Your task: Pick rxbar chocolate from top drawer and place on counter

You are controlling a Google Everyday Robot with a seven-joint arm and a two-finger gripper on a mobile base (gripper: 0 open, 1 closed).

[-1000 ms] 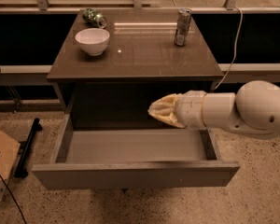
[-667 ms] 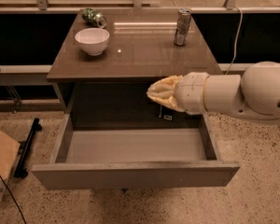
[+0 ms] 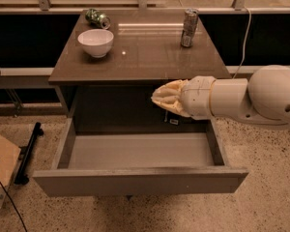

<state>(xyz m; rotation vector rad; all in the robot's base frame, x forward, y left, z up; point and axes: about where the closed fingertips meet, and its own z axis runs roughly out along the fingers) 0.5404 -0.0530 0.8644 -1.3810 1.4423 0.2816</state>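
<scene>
With the top drawer (image 3: pixel 135 180) open, the gripper (image 3: pixel 155 98) hung over its rear, its hold indeterminable, the rxbar chocolate (image 3: pixel 168 117) partly visible beneath, not yet on the worktop (image 3: pixel 145 52).

The cream claw (image 3: pixel 165 98) hangs just below the front edge of the glossy grey-brown worktop (image 3: pixel 140 52), near its front right corner. It covers most of a small dark wrapped bar (image 3: pixel 167 117), whose print is too small to read. The white arm (image 3: pixel 261 98) is cut off at the right. The rear of the wide grey drawer (image 3: pixel 140 151) lies in shadow.
</scene>
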